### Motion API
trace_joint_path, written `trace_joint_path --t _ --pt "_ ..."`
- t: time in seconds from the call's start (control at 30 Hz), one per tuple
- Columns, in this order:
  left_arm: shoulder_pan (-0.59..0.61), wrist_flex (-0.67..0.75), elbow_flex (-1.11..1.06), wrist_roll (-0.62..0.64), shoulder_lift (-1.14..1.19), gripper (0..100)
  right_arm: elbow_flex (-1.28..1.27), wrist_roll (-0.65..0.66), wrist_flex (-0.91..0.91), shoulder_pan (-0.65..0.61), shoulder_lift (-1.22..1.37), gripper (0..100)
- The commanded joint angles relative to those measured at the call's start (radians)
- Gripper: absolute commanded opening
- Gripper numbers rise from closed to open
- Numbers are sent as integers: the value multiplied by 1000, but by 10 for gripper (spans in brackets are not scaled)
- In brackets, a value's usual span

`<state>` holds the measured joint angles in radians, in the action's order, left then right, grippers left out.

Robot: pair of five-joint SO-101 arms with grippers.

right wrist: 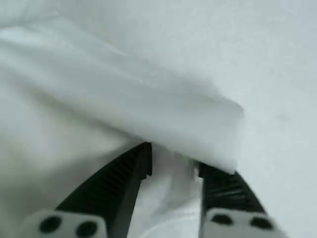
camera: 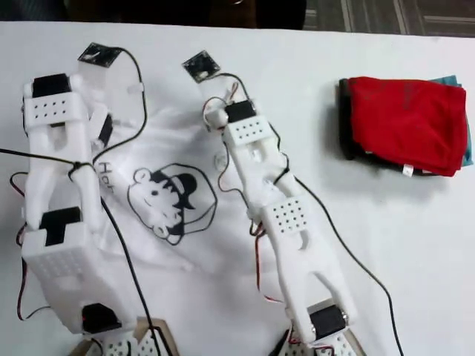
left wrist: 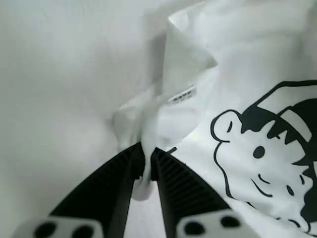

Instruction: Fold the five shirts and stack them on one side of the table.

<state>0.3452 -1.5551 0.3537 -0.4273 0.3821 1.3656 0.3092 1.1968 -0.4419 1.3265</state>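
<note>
We saw the left tool (left wrist: 147,158) pinching the white cartoon-print shirt (camera: 171,200) near its collar label (left wrist: 182,94), the right tool (right wrist: 173,166) open around another fold. The shirt lay on the bench (camera: 371,252) between the arms. Thin grips could slip, we judged, spoiling the fold.

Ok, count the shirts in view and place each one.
4: white shirt spread between the arms; red shirt atop the right-side stack, black shirt and teal shirt edges beneath. Another may hide.

Overhead camera above the table (camera: 297,67); two close wrist cameras down on the same white shirt (left wrist: 233,59)
</note>
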Motion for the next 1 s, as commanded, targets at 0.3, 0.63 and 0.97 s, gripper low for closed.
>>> trace_joint_path --t 0.3,0.63,0.97 --pt "34 -215 39 5 -89 26 301 2 479 -8 -81 19" --pt "48 -175 -318 0 -367 26 262 -5 579 36 -196 19" --pt "52 -137 -458 -2 -470 26 -218 -9 579 28 -687 19"
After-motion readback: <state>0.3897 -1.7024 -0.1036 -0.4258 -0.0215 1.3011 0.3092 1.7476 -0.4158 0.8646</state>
